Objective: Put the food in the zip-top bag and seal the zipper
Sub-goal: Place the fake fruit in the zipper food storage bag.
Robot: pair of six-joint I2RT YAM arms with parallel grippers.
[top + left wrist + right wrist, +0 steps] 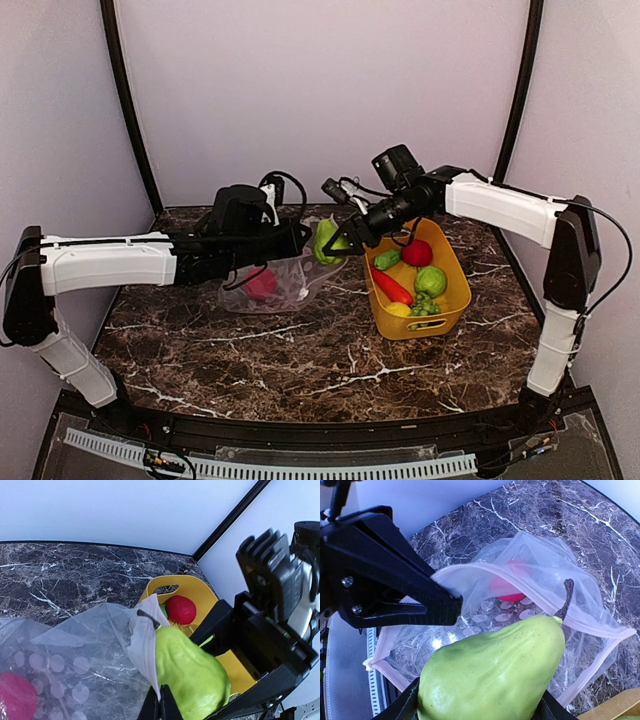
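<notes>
My left gripper is shut on the upper lip of the clear zip-top bag and holds its mouth lifted open; the pale pink zipper runs along that lip. A red round fruit lies inside the bag. My right gripper is shut on a green pear, stem toward the bag, right at the open mouth. In the right wrist view the pear fills the foreground with the bag's mouth behind it. In the left wrist view the pear presses against the held lip.
A yellow basket stands right of the bag. It holds a red round fruit, a green round one, a red pepper, a cucumber, green grapes and a yellow piece. Walls enclose the table on three sides.
</notes>
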